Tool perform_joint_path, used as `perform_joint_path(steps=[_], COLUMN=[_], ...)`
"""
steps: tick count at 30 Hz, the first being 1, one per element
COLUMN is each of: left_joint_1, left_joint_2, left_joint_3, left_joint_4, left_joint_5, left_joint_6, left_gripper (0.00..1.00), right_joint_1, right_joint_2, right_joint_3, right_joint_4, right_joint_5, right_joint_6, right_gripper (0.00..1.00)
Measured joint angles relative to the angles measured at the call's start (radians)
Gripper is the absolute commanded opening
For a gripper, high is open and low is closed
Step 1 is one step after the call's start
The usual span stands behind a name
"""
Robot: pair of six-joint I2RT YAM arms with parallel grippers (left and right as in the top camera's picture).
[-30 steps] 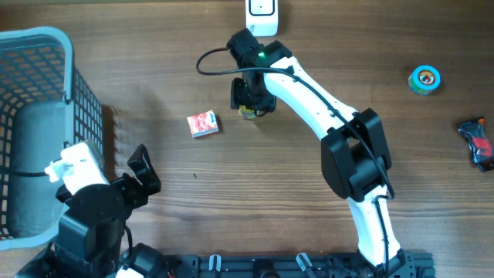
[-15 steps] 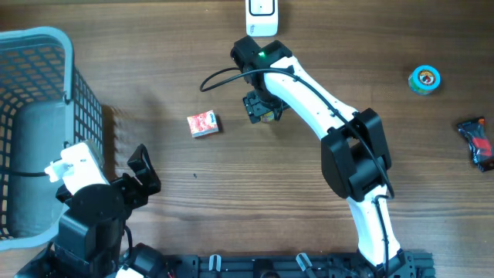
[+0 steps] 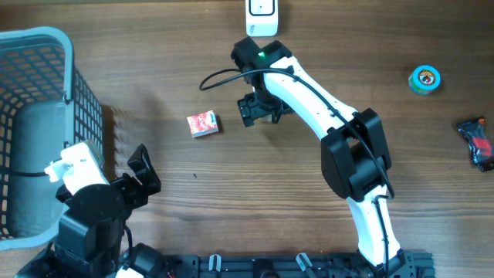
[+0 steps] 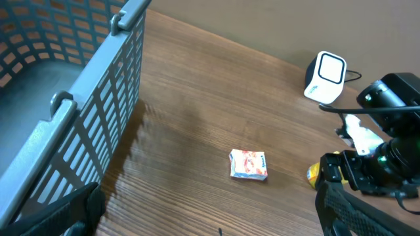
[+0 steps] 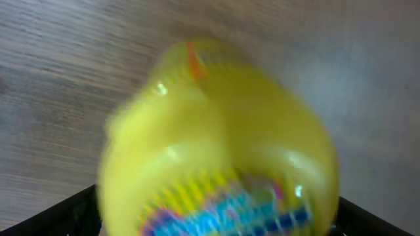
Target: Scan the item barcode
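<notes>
right arm stretches across the desk (image 3: 231, 193), elbow bent, claw (image 3: 258, 110) pointing down near the white scanner (image 3: 262, 17). its jaws are spread wide, gripping nothing; the yellow item (image 5: 216, 137) sits between them, blurred. left claw (image 3: 147, 174) gapes empty beside the basket (image 3: 46, 38).

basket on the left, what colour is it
Light blue-grey basket, clearest in the left wrist view.

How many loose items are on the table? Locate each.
4: red-and-white packet left of centre; yellow item beneath the right end effector; blue round item upper right; dark packet at the right edge. More may hide in the basket.
</notes>
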Motion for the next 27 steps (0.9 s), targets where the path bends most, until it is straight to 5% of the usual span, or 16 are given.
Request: perform_joint_path(steps=[3,16,27], left_joint_1=[0.000,0.000,0.000], left_joint_2=[0.000,0.000,0.000], left_joint_3=[0.000,0.000,0.000], left_joint_4=[0.000,0.000,0.000], left_joint_5=[0.000,0.000,0.000], left_joint_6=[0.000,0.000,0.000], left_gripper=[1.00,1.00,1.00], right_joint_1=[0.000,0.000,-0.055], right_joint_2=[0.000,0.000,0.000], right_joint_3=[0.000,0.000,0.000], right_joint_4=[-0.055,0.048,0.065], right_joint_5=[-0.027,-0.176,-0.188], right_joint_6=[0.245,0.814,1.058], right_gripper=[1.00,1.00,0.95])
